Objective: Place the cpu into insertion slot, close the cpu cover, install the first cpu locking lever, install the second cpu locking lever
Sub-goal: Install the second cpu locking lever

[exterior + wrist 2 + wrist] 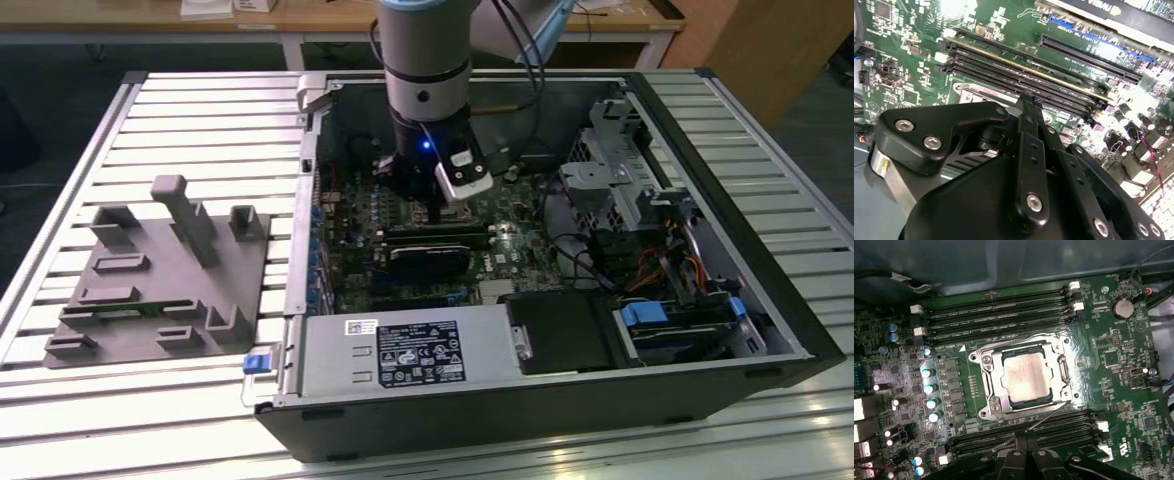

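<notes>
The cpu (1024, 375) lies in its socket on the green motherboard, its pale metal face showing. The cpu cover (1061, 371) lies flat around it as a silvery frame. One thin wire lever (1046, 416) slants away from the socket's corner, standing off the board, and runs past my fingertips. Another lever (1014, 343) lies flat along the socket's opposite side. My gripper (1021, 439) is shut, its tips partway along the slanted lever; I cannot tell whether they pinch it. In the second wrist view the fingers (1027, 107) sit pressed together. In the exterior view my gripper (445, 215) reaches down inside the case.
Black memory slots (999, 315) flank the socket on both sides. The open computer case (534, 410) holds a power supply (400, 355), drive cages and cables at the exterior view's right. A grey fixture (160, 270) sits on the slatted table at the exterior view's left.
</notes>
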`<state>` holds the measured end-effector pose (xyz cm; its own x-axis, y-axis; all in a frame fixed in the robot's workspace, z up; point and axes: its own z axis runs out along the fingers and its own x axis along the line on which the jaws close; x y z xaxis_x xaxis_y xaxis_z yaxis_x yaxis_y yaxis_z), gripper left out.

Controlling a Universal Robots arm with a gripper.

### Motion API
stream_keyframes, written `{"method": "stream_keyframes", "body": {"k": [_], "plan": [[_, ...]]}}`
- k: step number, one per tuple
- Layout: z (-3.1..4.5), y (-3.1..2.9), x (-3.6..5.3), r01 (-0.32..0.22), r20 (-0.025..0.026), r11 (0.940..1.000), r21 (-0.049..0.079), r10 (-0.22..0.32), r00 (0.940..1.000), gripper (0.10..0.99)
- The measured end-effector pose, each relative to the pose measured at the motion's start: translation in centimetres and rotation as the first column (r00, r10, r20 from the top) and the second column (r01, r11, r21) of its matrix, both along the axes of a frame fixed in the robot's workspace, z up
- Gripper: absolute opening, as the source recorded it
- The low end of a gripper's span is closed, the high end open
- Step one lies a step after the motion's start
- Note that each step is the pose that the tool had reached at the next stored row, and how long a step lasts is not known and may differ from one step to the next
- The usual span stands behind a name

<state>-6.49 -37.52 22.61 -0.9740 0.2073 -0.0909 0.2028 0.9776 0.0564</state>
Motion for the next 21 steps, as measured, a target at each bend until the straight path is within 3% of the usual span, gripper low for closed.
{"method": "stream_keyframes", "body": {"k": [13, 21], "plan": [[-0.77, -1.14, -1.00, -0.002, 0.0001, 0.9944, 0.106, 0.002, 1.0000, 0.106], [-1.68, -1.53, -1.10, -0.002, 0.0001, 0.9918, 0.128, 0.002, 1.0000, 0.106]]}}
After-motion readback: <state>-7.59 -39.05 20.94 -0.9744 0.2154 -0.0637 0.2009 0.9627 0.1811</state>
